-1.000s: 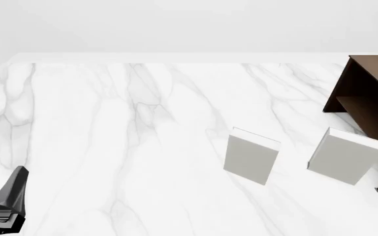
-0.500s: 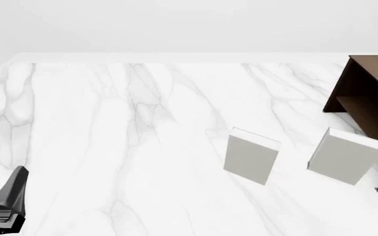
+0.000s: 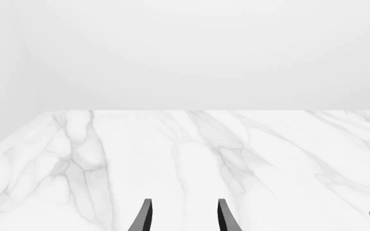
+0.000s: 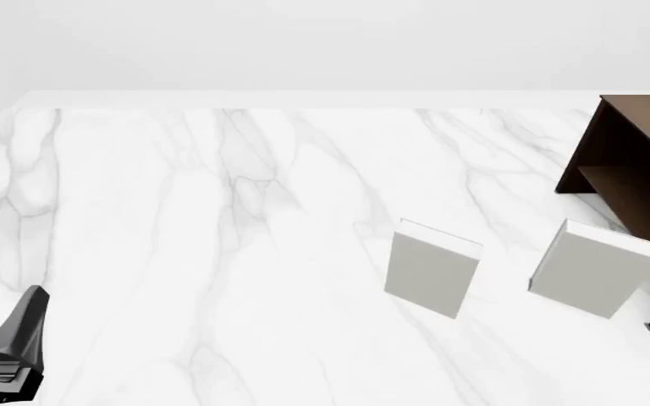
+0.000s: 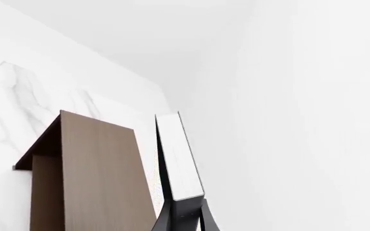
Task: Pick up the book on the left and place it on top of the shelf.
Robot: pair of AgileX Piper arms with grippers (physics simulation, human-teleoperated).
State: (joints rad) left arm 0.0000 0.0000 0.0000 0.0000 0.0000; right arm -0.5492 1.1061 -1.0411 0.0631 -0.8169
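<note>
Change: nothing has shifted in the front view since the earlier frames; my left gripper (image 4: 9, 355) sits at the same near-left corner and both pale books stand where they were.
Book: the book (image 5: 179, 156) is a slim slab with a dark edge and a broad pale, finely textured face, seen only in my right wrist view. It rises upright from between my right gripper's (image 5: 183, 219) dark fingers, close beside the shelf's flat top.
Right gripper: clamped on the book's lower end (out of frame in the front view).
Left gripper: two dark tapered fingers (image 3: 145, 216) parted with bare counter between them, holding nothing.
Shelf: the shelf (image 4: 641, 169) is dark brown wood-grain, boxy, with a flat top and an open compartment, at the right edge of the counter.
Counter: the counter (image 4: 190, 237) is smooth white marble with faint grey veins.
Surroundings: a pale grey-white book (image 4: 432, 266) stands upright near the middle, and a second pale book (image 4: 594, 269) stands tilted just in front of the shelf's open side, partly covering it. I cannot tell whether they touch.
</note>
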